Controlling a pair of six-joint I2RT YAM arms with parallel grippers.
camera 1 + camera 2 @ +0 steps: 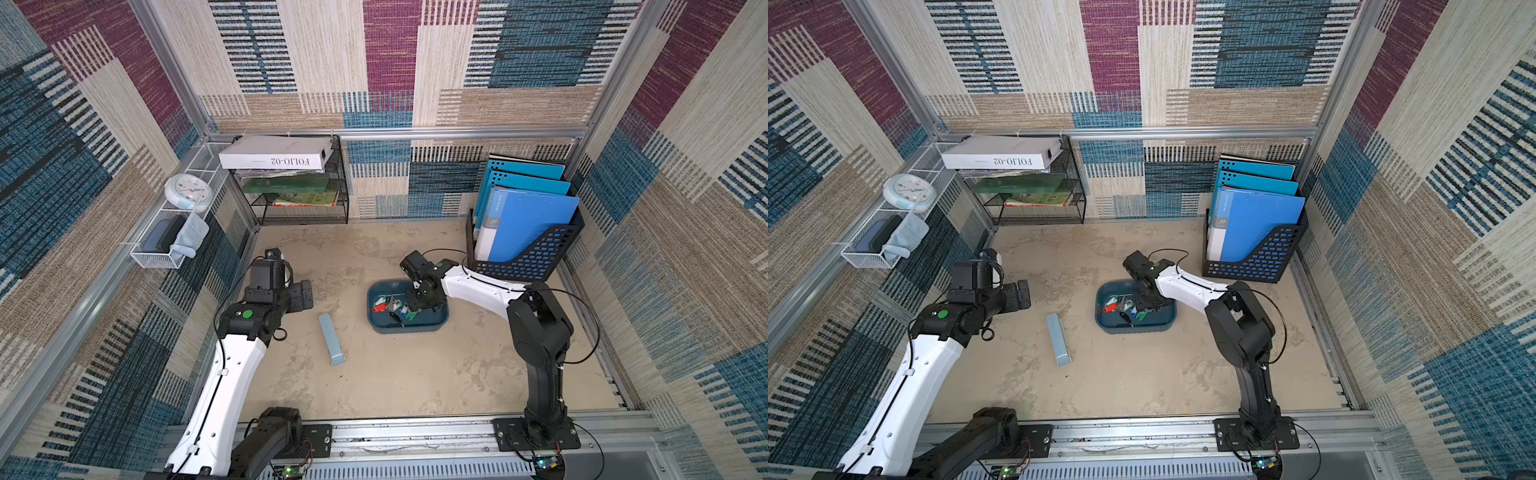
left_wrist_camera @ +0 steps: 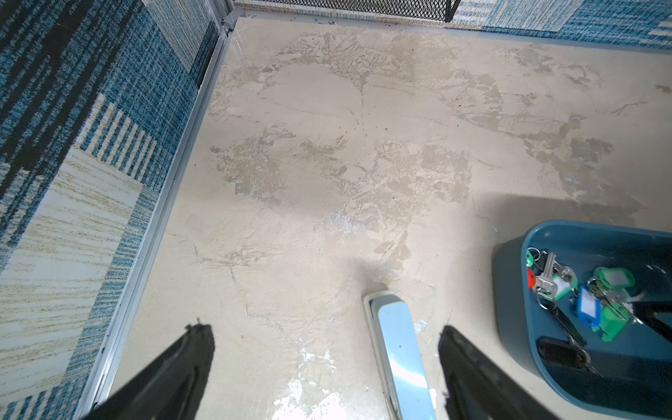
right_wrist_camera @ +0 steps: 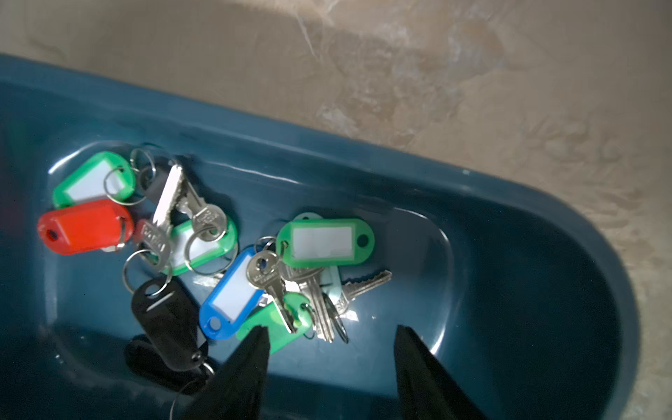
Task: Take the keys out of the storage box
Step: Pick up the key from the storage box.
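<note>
Tabletop (image 1: 395,374) lies open round the storage box (image 1: 407,328); right hand (image 3: 330,329) parted over keys (image 3: 262,271), left hand (image 2: 325,329) wide.

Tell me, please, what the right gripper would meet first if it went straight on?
Probably the silver metal keys with green and blue plastic tags in the dark teal plastic storage box, ahead of the open right gripper; depth is unclear.

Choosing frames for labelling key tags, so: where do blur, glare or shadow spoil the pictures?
Right wrist view: the keys are sharp, the right gripper soft, glare streaks on the storage box floor, black tags dim in shadow. Left wrist view: glare on the pale blue case, the box cut off at the edge. Both top views: keys tiny, partly behind the right arm.
</note>
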